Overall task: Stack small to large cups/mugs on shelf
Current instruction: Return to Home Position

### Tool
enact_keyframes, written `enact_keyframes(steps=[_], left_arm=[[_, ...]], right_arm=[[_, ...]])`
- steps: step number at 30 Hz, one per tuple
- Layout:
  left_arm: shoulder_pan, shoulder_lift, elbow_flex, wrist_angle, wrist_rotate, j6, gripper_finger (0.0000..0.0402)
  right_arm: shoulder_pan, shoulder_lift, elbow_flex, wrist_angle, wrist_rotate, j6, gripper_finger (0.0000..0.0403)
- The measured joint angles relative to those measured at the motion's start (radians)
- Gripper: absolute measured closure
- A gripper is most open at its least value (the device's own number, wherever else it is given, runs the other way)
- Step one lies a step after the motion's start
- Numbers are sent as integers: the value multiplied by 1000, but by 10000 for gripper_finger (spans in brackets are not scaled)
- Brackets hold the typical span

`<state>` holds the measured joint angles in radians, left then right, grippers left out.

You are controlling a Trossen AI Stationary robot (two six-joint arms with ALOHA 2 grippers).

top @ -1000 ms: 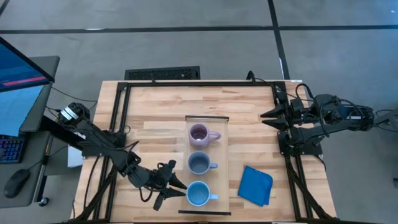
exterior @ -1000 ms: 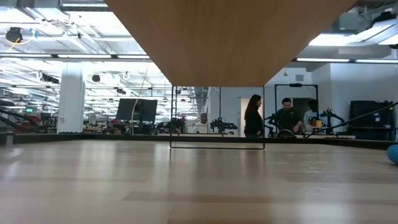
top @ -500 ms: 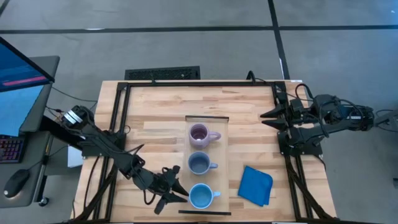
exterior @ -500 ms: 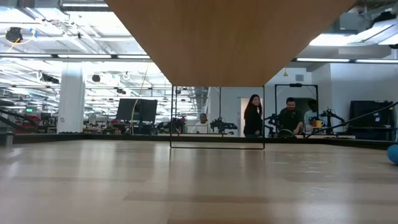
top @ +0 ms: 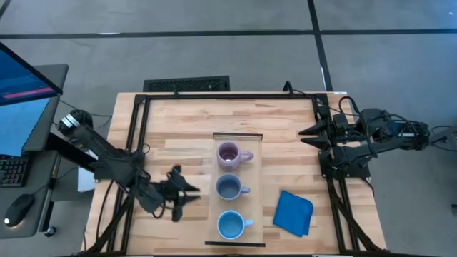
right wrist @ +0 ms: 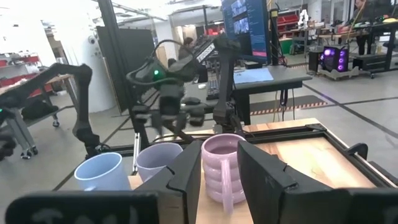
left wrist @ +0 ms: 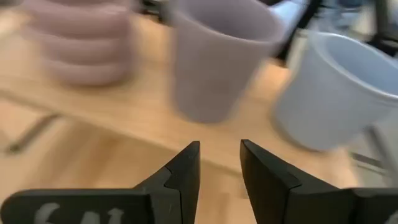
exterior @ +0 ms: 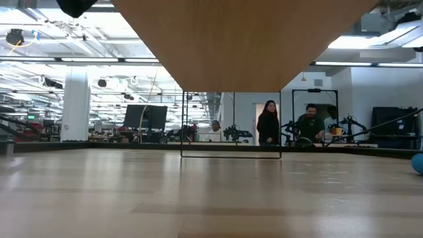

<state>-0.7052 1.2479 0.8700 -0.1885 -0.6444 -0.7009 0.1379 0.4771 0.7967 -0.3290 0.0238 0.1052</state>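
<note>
Three mugs stand upright in a row on the light-wood shelf (top: pixel 255 214): the pale purple one (top: pixel 229 153) farthest, the grey-blue one (top: pixel 228 188) in the middle, and the light blue one (top: pixel 228 225) nearest. My left gripper (top: pixel 191 189) is partly open and empty. It sits left of the shelf, level with the grey-blue mug (left wrist: pixel 217 56) and pointing at it. The purple mug (left wrist: pixel 81 43) and light blue mug (left wrist: pixel 336 93) flank the grey-blue one in the left wrist view. My right gripper (top: pixel 303 132) is partly open and waits at the table's right edge, facing the mugs (right wrist: pixel 221 168).
A folded blue cloth (top: pixel 294 212) lies on the table right of the shelf. It also shows at the right edge of the low view (exterior: pixel 418 163). The shelf's underside (exterior: pixel 238 39) fills the top of the low view. People stand in the room beyond the table.
My left gripper has drawn back from the light blue mug toward the table's left and far edges. It now sits beside the grey-blue mug. The light blue mug stays standing on the near end of the shelf.
</note>
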Motion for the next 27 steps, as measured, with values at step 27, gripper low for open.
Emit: enact_keyframes(steps=[27], left_arm=[[77,-598,-212,-85,-434,373,297]], right_arm=[[1,-148,-199,178,-49,-218,276]])
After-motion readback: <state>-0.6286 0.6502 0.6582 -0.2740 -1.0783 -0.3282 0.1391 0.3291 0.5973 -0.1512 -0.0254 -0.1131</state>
